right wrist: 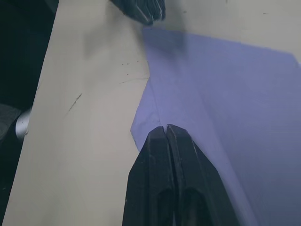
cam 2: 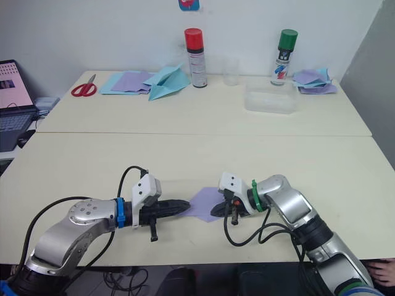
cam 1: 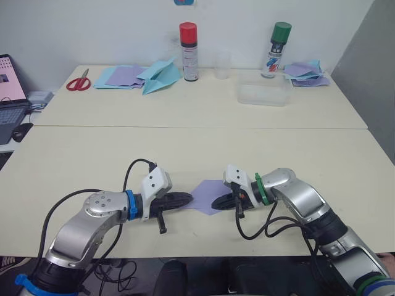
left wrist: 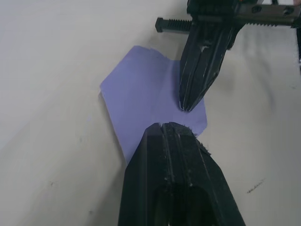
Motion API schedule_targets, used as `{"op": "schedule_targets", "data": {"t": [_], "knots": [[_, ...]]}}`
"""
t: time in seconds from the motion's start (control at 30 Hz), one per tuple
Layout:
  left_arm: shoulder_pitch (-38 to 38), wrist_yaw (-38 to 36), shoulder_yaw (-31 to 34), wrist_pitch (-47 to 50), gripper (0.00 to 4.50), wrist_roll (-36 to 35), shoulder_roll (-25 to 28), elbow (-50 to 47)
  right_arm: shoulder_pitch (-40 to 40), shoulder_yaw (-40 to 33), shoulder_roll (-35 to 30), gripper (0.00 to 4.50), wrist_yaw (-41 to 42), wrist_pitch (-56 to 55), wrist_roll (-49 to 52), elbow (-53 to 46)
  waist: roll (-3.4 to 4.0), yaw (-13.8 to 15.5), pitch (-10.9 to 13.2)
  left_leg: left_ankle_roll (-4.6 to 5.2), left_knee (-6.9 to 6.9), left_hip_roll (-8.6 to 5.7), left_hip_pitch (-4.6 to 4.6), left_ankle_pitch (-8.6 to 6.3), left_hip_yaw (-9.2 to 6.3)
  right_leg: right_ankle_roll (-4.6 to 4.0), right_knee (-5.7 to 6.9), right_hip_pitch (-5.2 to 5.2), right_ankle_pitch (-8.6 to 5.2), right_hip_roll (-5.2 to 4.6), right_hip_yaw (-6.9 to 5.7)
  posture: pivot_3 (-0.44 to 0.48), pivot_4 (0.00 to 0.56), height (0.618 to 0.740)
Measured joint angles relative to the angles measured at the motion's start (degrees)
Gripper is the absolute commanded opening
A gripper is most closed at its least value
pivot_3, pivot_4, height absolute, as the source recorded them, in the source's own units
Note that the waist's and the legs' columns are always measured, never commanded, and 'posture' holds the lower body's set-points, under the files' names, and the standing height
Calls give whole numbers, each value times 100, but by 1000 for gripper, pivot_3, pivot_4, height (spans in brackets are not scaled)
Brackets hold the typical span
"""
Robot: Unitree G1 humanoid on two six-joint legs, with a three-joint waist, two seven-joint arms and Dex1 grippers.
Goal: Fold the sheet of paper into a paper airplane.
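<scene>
The lavender sheet of paper lies flat on the near table, folded to a pointed, several-sided shape with a crease. My left gripper reaches in from the left. It is shut, its tip resting at the sheet's left edge. From the right comes my right gripper, also shut, with its tip on the sheet's near corner. The two tips point at each other, a short gap apart over the paper. The paper for the airplane is on the near table.
On the far table stand a red-capped can, a green-capped can, a clear cup and a clear tub. Also there: a light-blue paper plane, paper stacks, red scissors. A laptop sits far left.
</scene>
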Motion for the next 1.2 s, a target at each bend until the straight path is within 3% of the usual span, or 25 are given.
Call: {"op": "schedule_targets", "data": {"t": [0.43, 0.53, 0.67, 0.87, 0.9, 1.2], "knots": [[223, 149, -361, -206, 0, 476, -118, 263, 203, -237, 114, 58, -539, 85, 201, -59, -2, 4, -3, 0, -2, 8, 49, 0, 3, -13, -4, 44, 7, 22, 11, 0, 150, 740], [229, 160, -379, -343, 0, 513, -141, 355, 191, -819, 200, 661, -714, 668, 680, -114, -2, 6, -3, 0, -4, 7, 69, 0, 8, -13, -5, 63, 7, 20, 16, 0, 150, 740], [232, 158, -393, -427, 0, 518, -169, 428, -5, -1420, 4, 2148, -857, 1334, 1102, -177, -1, 4, -3, 0, -7, 6, 82, 0, 10, -13, -6, 74, 6, 11, 17, 0, 150, 740], [226, 103, -403, -521, 0, 571, -175, 471, -104, -1643, -172, 4334, -984, 1964, 1389, 258, 0, 2, -4, 0, -10, 6, 83, -1, 14, -15, -7, 73, 6, 11, 21, 0, 150, 740], [223, 98, -403, -524, 0, 577, -175, 473, -172, -1657, -158, 4493, -1002, 2120, 1470, 396, 0, 2, -4, 0, -10, 6, 83, -1, 14, -15, -7, 73, 6, 11, 22, 0, 150, 740], [208, 40, -403, -525, 0, 615, -173, 480, -475, -1669, 75, 4493, -1032, 2524, 1700, 902, 2, 0, -8, 1, -11, 7, 84, -1, 15, -15, -8, 73, 6, 12, 22, 0, 150, 740]]}}
